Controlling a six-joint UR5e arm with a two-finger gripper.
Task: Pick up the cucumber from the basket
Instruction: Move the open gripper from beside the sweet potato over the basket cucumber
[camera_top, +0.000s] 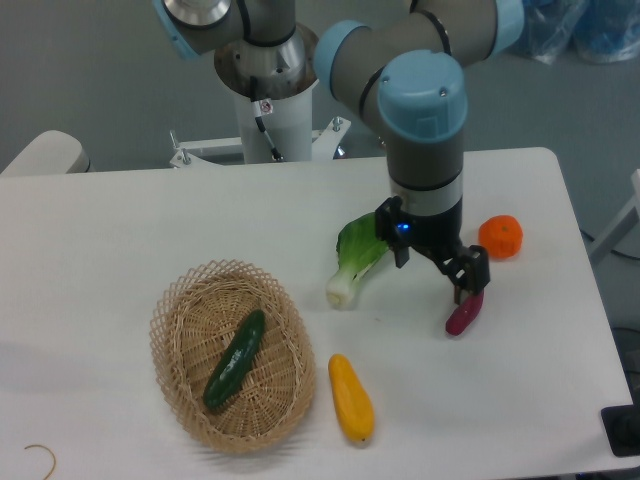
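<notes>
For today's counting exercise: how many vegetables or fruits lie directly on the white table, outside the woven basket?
4: leafy green-and-white bok choy at centre, small purple eggplant to its right, round orange fruit behind that, yellow squash in front. None seem hidden.
</notes>
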